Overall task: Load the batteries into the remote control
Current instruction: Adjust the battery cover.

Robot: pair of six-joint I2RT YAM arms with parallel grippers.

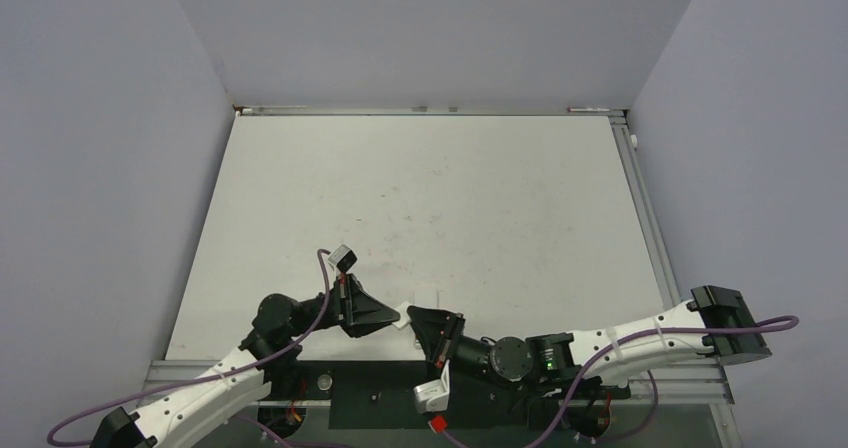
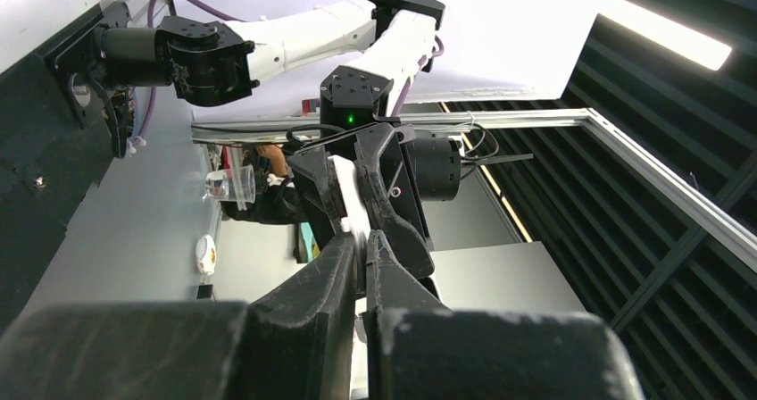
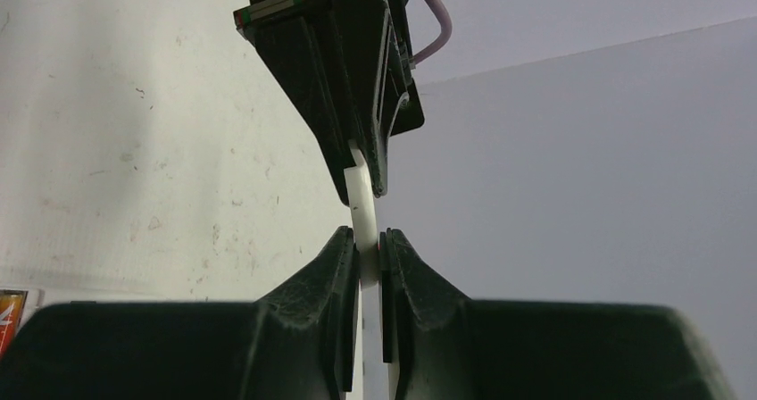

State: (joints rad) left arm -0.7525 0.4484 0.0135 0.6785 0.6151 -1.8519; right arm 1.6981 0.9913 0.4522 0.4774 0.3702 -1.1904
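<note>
White thin plate [image 3: 361, 205], one, clamped between two pairs: left fingers [image 3: 330, 79], right fingers [image 3: 332, 279].

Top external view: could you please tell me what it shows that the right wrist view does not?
Only top external: the left arm and right arm along their length, the table, and a small white object near where they meet. Only right wrist: the thin white piece edge-on, bridging the fingertips. Both: left gripper and right gripper shut on that piece.
</note>
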